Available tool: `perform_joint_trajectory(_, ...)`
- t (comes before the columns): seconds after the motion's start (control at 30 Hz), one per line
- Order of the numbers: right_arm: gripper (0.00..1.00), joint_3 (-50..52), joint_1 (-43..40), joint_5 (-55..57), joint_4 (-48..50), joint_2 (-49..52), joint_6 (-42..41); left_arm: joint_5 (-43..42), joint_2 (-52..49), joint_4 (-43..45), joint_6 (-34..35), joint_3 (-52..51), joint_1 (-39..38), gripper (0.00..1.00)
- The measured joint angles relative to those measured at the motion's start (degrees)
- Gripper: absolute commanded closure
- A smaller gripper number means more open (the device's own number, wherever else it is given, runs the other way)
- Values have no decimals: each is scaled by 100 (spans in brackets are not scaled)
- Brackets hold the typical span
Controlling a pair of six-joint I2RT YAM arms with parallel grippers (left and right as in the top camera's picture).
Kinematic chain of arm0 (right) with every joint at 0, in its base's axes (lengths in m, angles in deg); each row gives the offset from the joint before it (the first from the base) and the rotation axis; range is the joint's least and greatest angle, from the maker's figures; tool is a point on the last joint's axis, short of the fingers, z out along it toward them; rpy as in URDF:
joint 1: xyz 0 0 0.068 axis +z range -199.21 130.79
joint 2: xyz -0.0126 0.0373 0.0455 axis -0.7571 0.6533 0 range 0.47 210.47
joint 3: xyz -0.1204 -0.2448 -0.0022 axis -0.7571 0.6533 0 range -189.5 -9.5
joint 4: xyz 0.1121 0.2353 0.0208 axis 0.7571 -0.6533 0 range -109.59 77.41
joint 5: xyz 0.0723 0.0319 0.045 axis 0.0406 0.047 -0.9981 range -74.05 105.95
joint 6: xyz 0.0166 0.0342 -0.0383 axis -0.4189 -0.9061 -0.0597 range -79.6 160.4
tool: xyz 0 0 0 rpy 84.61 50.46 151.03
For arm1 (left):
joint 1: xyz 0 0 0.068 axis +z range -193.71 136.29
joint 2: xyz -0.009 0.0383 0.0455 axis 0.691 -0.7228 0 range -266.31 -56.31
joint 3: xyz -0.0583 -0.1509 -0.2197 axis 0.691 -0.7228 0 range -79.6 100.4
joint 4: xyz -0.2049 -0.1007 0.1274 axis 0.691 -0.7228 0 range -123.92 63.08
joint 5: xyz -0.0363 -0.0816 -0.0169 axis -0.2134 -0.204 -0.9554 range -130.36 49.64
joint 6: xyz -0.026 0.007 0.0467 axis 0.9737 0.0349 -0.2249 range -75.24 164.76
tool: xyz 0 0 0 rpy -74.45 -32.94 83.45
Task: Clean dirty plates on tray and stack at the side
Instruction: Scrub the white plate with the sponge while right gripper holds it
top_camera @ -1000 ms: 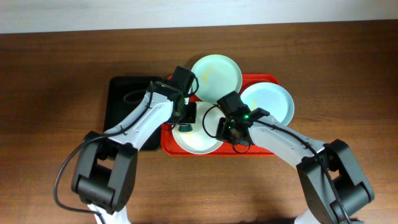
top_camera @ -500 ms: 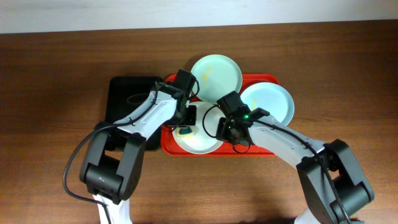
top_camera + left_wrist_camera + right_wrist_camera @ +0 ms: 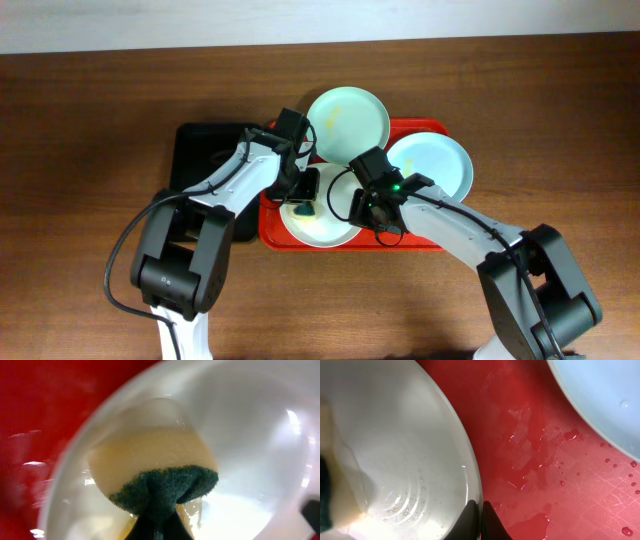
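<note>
White plate (image 3: 325,228) lies in the near-left part of the red tray (image 3: 268,232), and both arms are at work on it. The left gripper (image 3: 300,200) is closed tight on a sponge (image 3: 152,467). In the left wrist view its dark fingertips (image 3: 150,527) pinch the green scouring layer at the bottom of the picture. The yellow foam face is pressed against the inside of the white plate, close to the rim on the side toward the bench's left edge. The right gripper (image 3: 481,516) is clamped on the same plate's rim, on the side toward the bench's right edge. Its wrist view shows one finger just inside the rim and one outside it over the tray floor, with the rim filling the narrow slot between them. A wet film with fine ripples lies on the plate near that grip.

The tray sits about midway along the bench (image 3: 90,290), nearer the far edge than the near one. The mint green plate (image 3: 350,115) rests over the middle of the tray's far side and reaches past the rim toward the bench's far edge; a small yellow smear shows on it. The pale blue plate (image 3: 435,165) lies in the tray's far-right part, reaching its right rim. Water drops (image 3: 535,467) bead on the red floor between the white and blue plates. A black tray (image 3: 200,160) lies just beside the red one, toward the bench's left edge, with the left arm crossing above it.
</note>
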Motion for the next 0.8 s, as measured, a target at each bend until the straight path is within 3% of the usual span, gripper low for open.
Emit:
perform_joint_trajectory(0.37,96,0,0,7,-2,0,-2,-1051,-111,354,-24,-35,-44,100)
perform_joint_trajectory(0.8,96,0,0,13,2,0,-2,269,1213,-302,26,-46,13,100)
